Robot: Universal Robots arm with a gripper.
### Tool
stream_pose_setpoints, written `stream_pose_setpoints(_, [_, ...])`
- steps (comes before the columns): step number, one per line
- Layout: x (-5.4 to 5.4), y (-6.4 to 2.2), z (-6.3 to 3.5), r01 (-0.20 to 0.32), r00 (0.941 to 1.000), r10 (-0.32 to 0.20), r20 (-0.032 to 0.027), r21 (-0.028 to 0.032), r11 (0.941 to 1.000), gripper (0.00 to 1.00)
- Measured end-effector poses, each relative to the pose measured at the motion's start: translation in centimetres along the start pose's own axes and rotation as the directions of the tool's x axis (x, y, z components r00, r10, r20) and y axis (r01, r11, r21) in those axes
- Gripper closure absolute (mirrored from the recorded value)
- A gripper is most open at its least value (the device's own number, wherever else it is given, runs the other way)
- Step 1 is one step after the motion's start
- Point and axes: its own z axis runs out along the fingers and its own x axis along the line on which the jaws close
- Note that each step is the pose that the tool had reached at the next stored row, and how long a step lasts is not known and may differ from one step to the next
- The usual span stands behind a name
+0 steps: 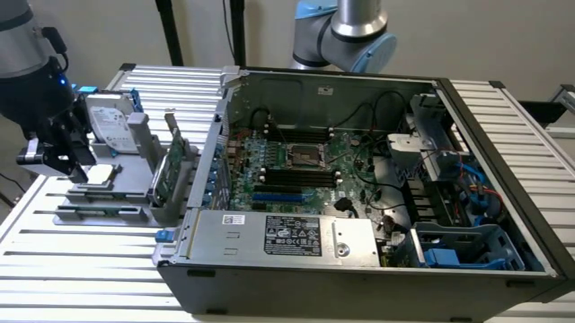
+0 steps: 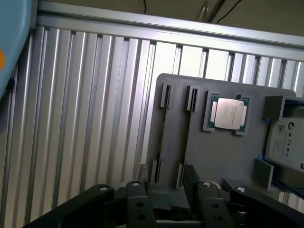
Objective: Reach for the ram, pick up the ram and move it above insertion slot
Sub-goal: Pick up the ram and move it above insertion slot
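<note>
Presently the end effector (image 1: 72,161) hangs open and empty above the gray holder (image 2: 228,156) on the desk (image 1: 81,262), at the exterior view's left.

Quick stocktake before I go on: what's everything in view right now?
Table: one, silver slatted, under everything.
Computer case: one, dark, open, on the table.
Motherboard: one, green, inside the case.
Power supply: one, silver, case's near edge.
Holder: one, grey, exterior view's left, beside the case.
Processor chip: one, silver, flat in the holder.
Hard drive: one, silver, propped in the holder.
Expansion card: one, green, upright in the holder.
Arm: one, grey and blue, behind the case.
Gripper: one, black, open, empty, above the holder.
</note>
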Motion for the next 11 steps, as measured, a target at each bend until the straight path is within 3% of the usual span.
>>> stream_pose_setpoints(11, [0.0,-0.01,1.99,0.0,1.0,0.0,0.0,0.0,1.0,0.58])
